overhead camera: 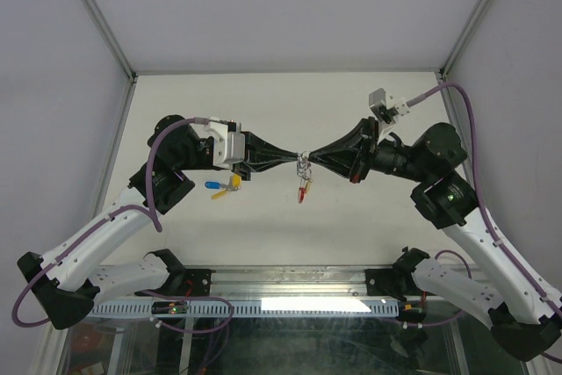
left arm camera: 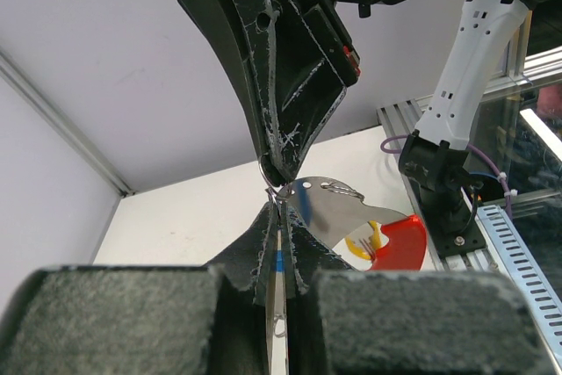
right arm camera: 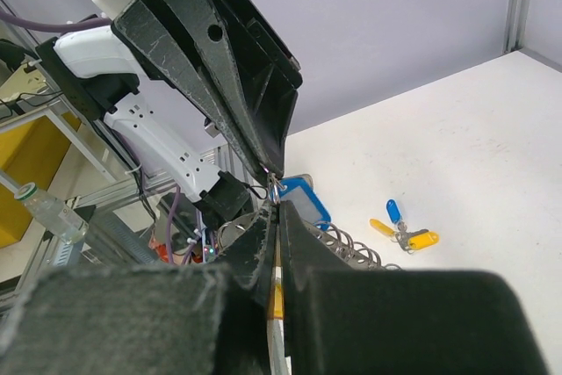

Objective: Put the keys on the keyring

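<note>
left gripper (overhead camera: 294,157) pinched on a small silver blue-tagged key (left arm camera: 277,263), right gripper (overhead camera: 311,157) clamped on the red plastic crescent keyring with beaded metal chain (overhead camera: 303,189), hung beneath the meeting tips, other blue and yellow tagged keys (overhead camera: 225,185) laid near the left gripper

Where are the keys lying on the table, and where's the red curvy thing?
keys on the table (right arm camera: 421,240): right wrist view, on the bigger yellow tag.
red crescent (left arm camera: 406,239): left wrist view, on its wide red middle.
</note>
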